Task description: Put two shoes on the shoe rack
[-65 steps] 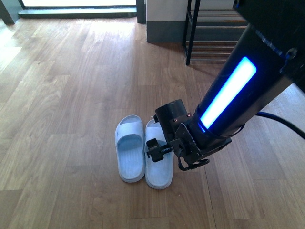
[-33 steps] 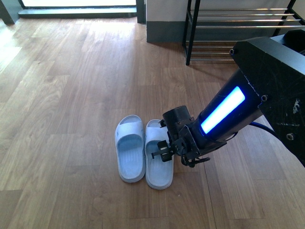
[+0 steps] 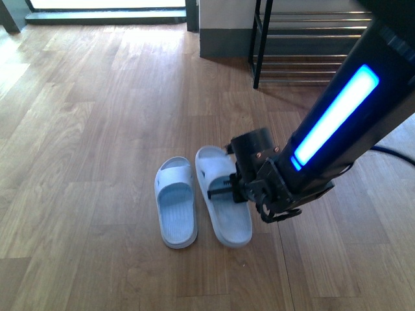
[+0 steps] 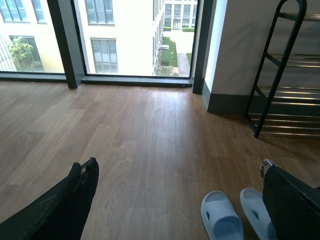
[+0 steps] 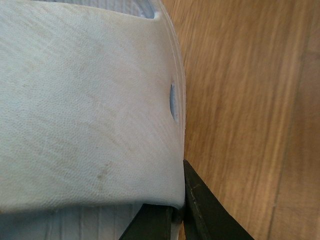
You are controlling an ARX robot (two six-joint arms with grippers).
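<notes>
the right gripper (image 3: pixel 225 189) is seen with jaws clamped on the strap (image 5: pixel 85 100) of a pale blue slipper (image 3: pixel 232 223), angled beside the second slipper (image 3: pixel 176 210) on the floor (image 3: pixel 97 129). the left gripper (image 4: pixel 177 165) is held with jaws spread wide and empty. the shoe rack (image 3: pixel 298 63) is found well apart, by the far wall (image 3: pixel 224 16).

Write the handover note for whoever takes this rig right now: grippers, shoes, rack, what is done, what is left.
Right gripper: shut on the strap of one pale blue slipper; unclear whether it has left the floor.
Left gripper: open, holding nothing, away from the shoes.
Second slipper: flat on the wooden floor, beside the first.
Shoe rack: ahead to the right, no shoe on the shelves in view.
Done: first slipper grasped.
Left: carry it to the rack, then fetch and place the second.
</notes>
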